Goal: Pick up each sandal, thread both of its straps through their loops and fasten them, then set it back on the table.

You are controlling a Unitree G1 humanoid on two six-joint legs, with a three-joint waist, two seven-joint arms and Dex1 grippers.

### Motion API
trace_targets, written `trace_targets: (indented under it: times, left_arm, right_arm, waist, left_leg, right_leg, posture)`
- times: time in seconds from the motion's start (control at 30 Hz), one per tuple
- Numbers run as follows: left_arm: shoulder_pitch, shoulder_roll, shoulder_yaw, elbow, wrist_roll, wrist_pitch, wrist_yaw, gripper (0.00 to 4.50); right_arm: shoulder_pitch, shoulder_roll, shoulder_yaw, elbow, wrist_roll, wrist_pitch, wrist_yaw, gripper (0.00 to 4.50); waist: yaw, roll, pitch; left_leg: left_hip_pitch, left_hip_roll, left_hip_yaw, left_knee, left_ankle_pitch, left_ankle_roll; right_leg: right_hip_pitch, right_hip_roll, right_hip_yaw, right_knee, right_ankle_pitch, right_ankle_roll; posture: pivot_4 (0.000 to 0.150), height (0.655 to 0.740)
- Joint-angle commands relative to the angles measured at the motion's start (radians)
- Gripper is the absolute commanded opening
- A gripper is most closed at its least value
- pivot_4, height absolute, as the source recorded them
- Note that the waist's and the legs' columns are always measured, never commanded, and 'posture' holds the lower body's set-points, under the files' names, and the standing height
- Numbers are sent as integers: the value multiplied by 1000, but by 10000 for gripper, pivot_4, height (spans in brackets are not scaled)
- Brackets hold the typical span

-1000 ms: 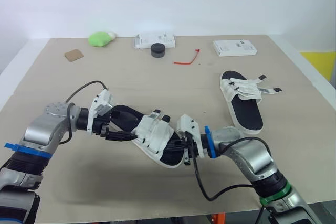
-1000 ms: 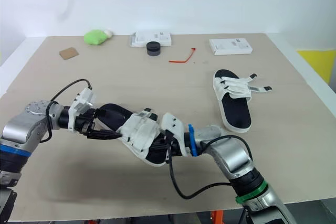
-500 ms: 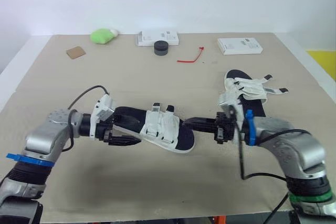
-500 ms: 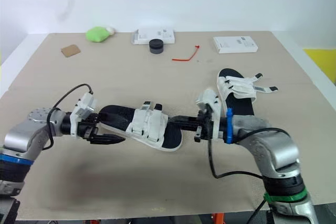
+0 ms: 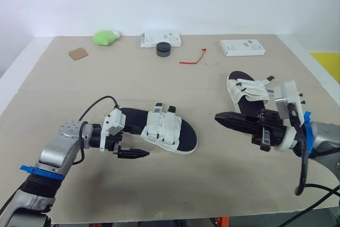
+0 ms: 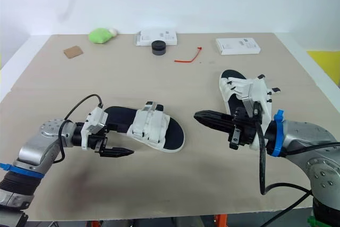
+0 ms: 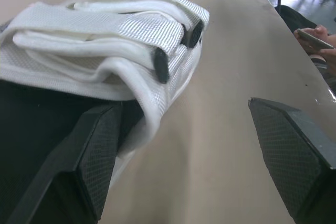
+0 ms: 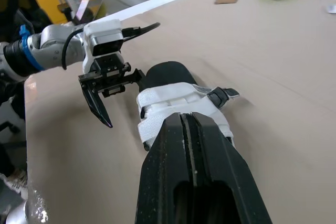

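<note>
Left gripper (image 5: pixel 132 144): head view, low over the table (image 5: pixel 64 94), just beside the heel of the near sandal (image 5: pixel 162 131); spread, holding nothing.
Right gripper (image 5: pixel 226 118): head view, raised between the two sandals, pointing at the near one; empty.
Near sandal: flat on the table, both straps lying across the upper and apparently fastened.
Far sandal (image 5: pixel 247 93): flat on the table by the right arm, strap ends splayed loose.
Left wrist view: fingers (image 7: pixel 97 156) wide apart, one beside the near sandal (image 7: pixel 105 40), not gripping it.
Right wrist view: right gripper (image 8: pixel 191 145) pressed closed on nothing; the near sandal (image 8: pixel 184 106) lies beyond it.
Progress, judged: near sandal apparently fastened, still to grip and move back to its place; far sandal still to pick up, thread, fasten and return.
</note>
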Motion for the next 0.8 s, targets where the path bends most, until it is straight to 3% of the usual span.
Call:
trace_targets:
  times: [0.03, 0.07, 0.17, 0.3, 0.37, 0.6, 0.8]
  left_arm:
    - [-8, -27, -23, -9, 9, 12, 16, 39633]
    - [-13, -38, -26, -6, 14, 6, 23, 39633]
    - [-27, -64, -29, 3, 20, -5, 31, 27180]
    - [-46, -87, -27, 20, 30, -3, 44, 7166]
    - [-52, -93, -24, 28, 34, -2, 53, 828]
    - [-64, -129, 26, 36, 40, 34, 179, 828]
    - [-54, -190, 199, -36, 29, 158, 522, 828]
  right_arm:
    - [15, -17, -34, -30, 38, -20, -34, 0]
    - [20, -14, -32, -30, 41, -24, -44, 0]
    - [43, -8, -25, -32, 45, -38, -62, 0]
    - [93, -6, -28, -42, 38, -67, -66, 0]
    - [117, -7, -33, -46, 35, -81, -69, 0]
    - [138, -10, -12, -36, 19, -119, -82, 0]
    - [99, 4, 96, 0, -29, -153, -71, 0]
  waist:
    - [0, 0, 0]
    - [0, 0, 0]
    - [0, 0, 0]
    - [0, 0, 0]
    - [0, 0, 0]
    - [0, 0, 0]
    - [-4, 0, 0]
  left_leg:
    - [0, 0, 0, 0, 0, 0]
    - [0, 0, 0, 1, 0, 0]
    - [0, 0, 0, 1, 0, 0]
    - [-1, 0, 0, 1, 0, 0]
    - [-1, 0, 0, 1, 0, 0]
    - [0, 0, 0, 3, 0, 1]
    - [0, 0, 0, 5, 1, 2]
  right_leg:
    - [0, 0, 0, 0, 0, 0]
    - [0, 0, 0, 0, 0, 0]
    - [0, 0, 0, 0, 0, 0]
    - [0, 0, 0, 0, 0, 0]
    - [0, 0, 1, 0, 0, 0]
    - [1, 0, 1, 1, 2, 1]
    - [1, 1, 1, 1, 4, 1]
  posture:
    - [1500, 7400]
    - [1500, 7400]
    - [1500, 7400]
    - [1500, 7400]
    - [1500, 7400]
    - [1500, 7400]
    - [1500, 7400]
